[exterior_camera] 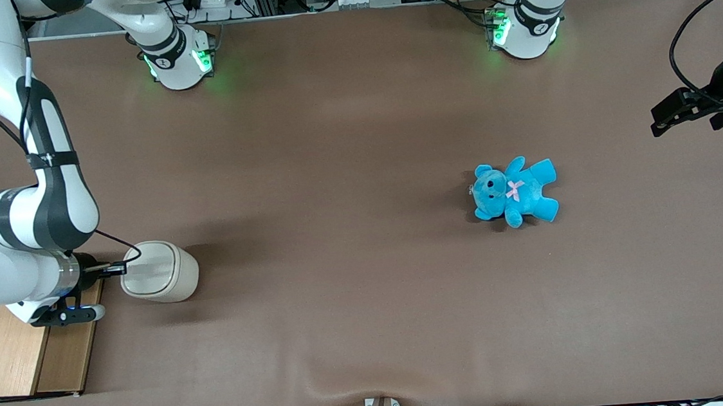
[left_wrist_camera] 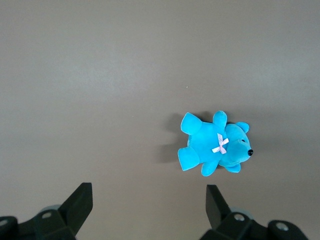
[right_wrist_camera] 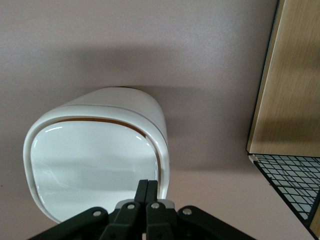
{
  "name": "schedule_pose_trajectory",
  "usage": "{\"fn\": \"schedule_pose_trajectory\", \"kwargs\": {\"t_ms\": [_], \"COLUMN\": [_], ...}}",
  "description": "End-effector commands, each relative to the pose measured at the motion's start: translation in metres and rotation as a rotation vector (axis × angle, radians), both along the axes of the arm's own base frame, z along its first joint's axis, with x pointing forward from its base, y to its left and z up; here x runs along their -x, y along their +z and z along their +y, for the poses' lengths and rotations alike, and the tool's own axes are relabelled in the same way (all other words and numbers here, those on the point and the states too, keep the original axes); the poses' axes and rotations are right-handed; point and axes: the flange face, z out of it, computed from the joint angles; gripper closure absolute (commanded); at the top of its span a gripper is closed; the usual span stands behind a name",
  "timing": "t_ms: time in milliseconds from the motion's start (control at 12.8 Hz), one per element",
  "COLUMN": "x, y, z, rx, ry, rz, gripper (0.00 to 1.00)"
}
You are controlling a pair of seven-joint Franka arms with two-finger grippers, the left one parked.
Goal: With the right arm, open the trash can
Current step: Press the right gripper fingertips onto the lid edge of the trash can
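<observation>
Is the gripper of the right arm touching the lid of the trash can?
Touching. In the right wrist view the shut fingertips of the gripper rest on the edge of the trash can lid, with no gap visible.

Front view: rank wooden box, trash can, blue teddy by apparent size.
1. wooden box, though partly hidden.
2. trash can and blue teddy: look alike, no ranking.
The claw is shut at the can's lid edge.
</observation>
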Motion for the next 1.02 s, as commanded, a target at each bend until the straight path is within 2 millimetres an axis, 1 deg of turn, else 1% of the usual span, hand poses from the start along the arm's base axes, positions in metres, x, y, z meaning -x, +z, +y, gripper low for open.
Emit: {"fn": "schedule_pose_trajectory", "kwargs": {"t_ms": [0, 314, 392, 784, 941], "x": [0.000, -0.001, 0.001, 0.002, 0.002], "y": [-0.004, -0.008, -0.015, -0.025, -0.026], "z": [0.003, 0.004, 0.006, 0.006, 0.006], "rx": [-0.017, -0.023, -0.035, -0.037, -0.036], "ry": [0.000, -0.008, -0.015, -0.017, -0.017], "rz": [-0.007, -0.006, 0.003, -0.008, -0.011], "gripper": [1.00, 1.00, 1.00, 1.00, 1.00]}}
